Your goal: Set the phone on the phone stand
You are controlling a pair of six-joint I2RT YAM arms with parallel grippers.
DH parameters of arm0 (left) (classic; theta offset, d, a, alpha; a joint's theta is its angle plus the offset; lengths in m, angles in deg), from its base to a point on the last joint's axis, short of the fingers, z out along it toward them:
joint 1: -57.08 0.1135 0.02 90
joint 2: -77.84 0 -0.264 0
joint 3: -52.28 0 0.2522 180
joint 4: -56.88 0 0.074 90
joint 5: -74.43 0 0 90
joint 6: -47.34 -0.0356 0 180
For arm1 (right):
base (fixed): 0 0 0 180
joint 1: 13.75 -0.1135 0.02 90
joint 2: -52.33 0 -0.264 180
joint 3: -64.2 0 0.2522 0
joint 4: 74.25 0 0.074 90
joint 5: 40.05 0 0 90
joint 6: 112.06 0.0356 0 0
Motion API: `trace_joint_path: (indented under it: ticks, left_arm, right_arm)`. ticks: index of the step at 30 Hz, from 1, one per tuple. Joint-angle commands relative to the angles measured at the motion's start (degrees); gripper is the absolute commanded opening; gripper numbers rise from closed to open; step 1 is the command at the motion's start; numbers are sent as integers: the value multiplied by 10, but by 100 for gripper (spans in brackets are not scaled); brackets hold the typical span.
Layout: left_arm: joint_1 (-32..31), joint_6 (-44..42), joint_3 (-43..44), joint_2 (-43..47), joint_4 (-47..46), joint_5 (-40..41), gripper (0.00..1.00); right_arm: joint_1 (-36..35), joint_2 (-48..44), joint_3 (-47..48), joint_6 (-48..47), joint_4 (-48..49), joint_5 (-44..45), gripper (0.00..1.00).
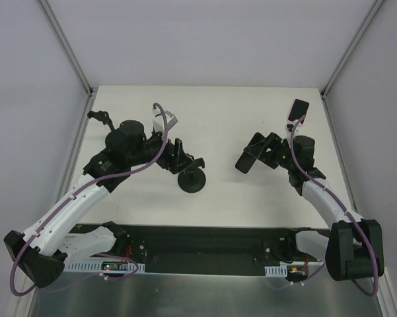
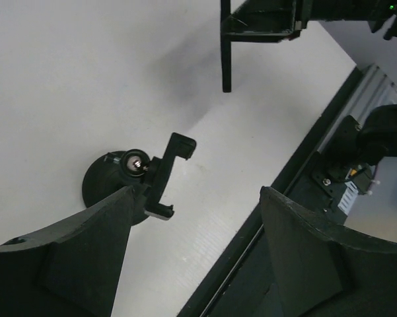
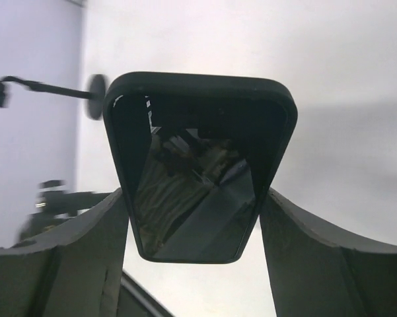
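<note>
The black phone [image 1: 246, 159] hangs tilted above the table right of centre, with my right gripper [image 1: 259, 153] shut on it. In the right wrist view the phone [image 3: 198, 165] fills the middle, its dark screen facing the camera, and both fingers [image 3: 297, 244] press its long edges. The phone stand [image 1: 193, 179] rests on its round base left of centre. My left gripper [image 1: 182, 158] hovers just behind it, open. In the left wrist view the stand's cradle [image 2: 165, 175] shows beside the left finger [image 2: 72, 251], which hides part of the base; nothing lies between the fingers. The phone [image 2: 226, 46] appears edge-on at the top.
A black strip with the arm bases [image 1: 198, 241] runs along the table's near edge. A small black fixture [image 1: 100, 116] sits at the back left corner. Grey walls and metal posts [image 1: 66, 46] close in the sides.
</note>
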Motion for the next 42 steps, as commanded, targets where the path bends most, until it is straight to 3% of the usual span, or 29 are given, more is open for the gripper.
trace_joint_path:
  ticks: [1,5,7,11,20,23,25,29,34,37,39,42]
  left_arm:
    - [6,19,-34,37,-113,-131,75]
    - [-8,80,-57,42,-182,-153,75]
    - [-25,96,-50,21,-192,-148,70]
    - [-65,138,-25,-31,-192,-97,65]
    - [-175,128,48,-117,-162,44,68]
    - [-179,142,79,-152,-123,75,60]
    - [-181,139,103,-180,-97,82,42]
    - [-182,128,132,-209,-56,99,19]
    - [-182,119,149,-222,-43,90,16]
    - [-182,116,160,-231,-43,63,16]
    - [-182,116,168,-242,-42,40,10]
    - [-183,125,177,-259,-42,10,3]
  right_arm:
    - [-10,-91,17,97,137,-91,1]
    - [-79,-162,55,50,27,-31,1]
    - [-111,-183,82,34,-30,12,1]
    - [-175,-199,108,42,-43,32,1]
    - [-252,-217,151,40,-119,125,1]
    - [-270,-221,151,46,-125,146,1]
    - [-285,-232,141,56,-124,163,1]
    - [-311,-258,123,64,-138,223,1]
    - [-321,-274,118,52,-159,241,1]
    - [-321,-274,128,42,-166,232,7]
    - [-322,-272,136,34,-172,230,13]
    - [-324,-273,144,31,-177,227,14]
